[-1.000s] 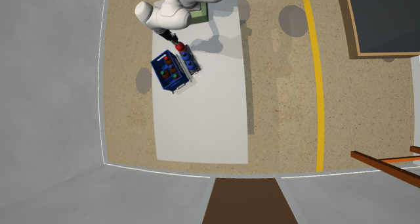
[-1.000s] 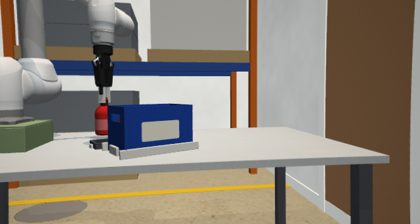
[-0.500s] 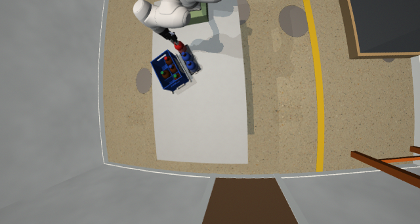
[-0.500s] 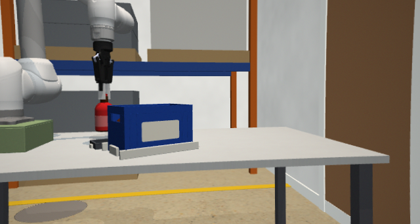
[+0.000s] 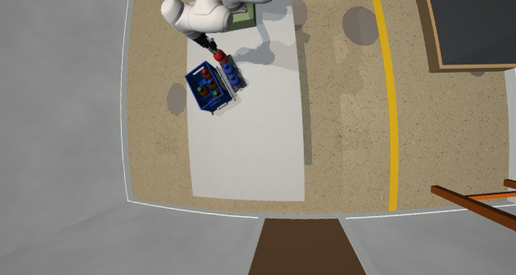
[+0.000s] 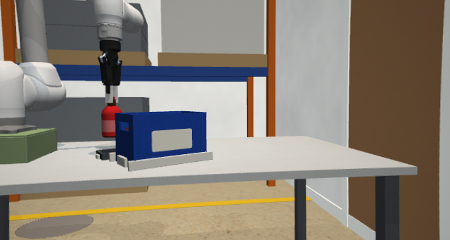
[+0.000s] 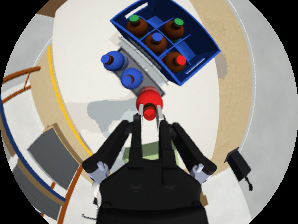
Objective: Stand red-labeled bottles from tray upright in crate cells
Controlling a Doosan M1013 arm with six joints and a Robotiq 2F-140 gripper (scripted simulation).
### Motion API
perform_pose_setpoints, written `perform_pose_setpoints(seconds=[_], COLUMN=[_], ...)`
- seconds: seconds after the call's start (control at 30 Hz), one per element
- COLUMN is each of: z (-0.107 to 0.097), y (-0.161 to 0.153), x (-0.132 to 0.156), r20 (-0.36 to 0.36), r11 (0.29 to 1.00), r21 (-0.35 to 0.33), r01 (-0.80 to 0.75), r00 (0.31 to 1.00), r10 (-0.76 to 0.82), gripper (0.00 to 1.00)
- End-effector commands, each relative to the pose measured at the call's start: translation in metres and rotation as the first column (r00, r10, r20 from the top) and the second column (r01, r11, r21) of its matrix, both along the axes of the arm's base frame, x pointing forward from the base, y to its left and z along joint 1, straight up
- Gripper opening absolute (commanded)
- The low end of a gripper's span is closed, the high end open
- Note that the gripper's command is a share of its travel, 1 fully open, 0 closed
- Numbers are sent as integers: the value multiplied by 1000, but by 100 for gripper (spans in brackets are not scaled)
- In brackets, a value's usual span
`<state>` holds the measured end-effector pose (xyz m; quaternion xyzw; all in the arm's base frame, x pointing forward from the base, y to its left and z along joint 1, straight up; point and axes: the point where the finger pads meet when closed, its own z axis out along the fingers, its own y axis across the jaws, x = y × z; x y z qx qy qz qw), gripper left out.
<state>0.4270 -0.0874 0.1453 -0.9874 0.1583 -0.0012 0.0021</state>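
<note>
My gripper [image 5: 216, 52] [image 6: 111, 100] [image 7: 149, 110] is shut on the neck of a red-labeled bottle [image 5: 220, 57] [image 6: 110, 122] [image 7: 149, 100]. The bottle hangs upright, lifted a little above the near end of the grey tray [image 5: 243, 85] [image 6: 104, 154]. Two blue-labeled bottles [image 5: 228, 69] [image 5: 235, 81] [image 7: 113, 62] [image 7: 132, 80] stand upright on the tray. The blue crate [image 5: 193, 85] [image 6: 140, 136] [image 7: 202, 38] stands right beside the tray on a pale base. It holds several brown bottles with red, green and blue caps. At least one cell looks empty.
The white table [image 5: 250, 146] [image 6: 246, 155] carries everything. The arm's green base block [image 5: 244, 19] [image 6: 24, 145] sits at the table's end, behind the tray. Shelving with orange posts stands beyond the table in the side view.
</note>
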Motion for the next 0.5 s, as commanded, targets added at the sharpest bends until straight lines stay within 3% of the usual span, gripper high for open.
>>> perform_pose_setpoints(seconds=[0.0,0.47], z=[2,6], y=[0,0], x=[0,0], r20=[0,0], r11=[1000,1000], r21=[0,0], r01=[0,0], r00=[1000,1000], r10=[0,0], gripper=[0,0])
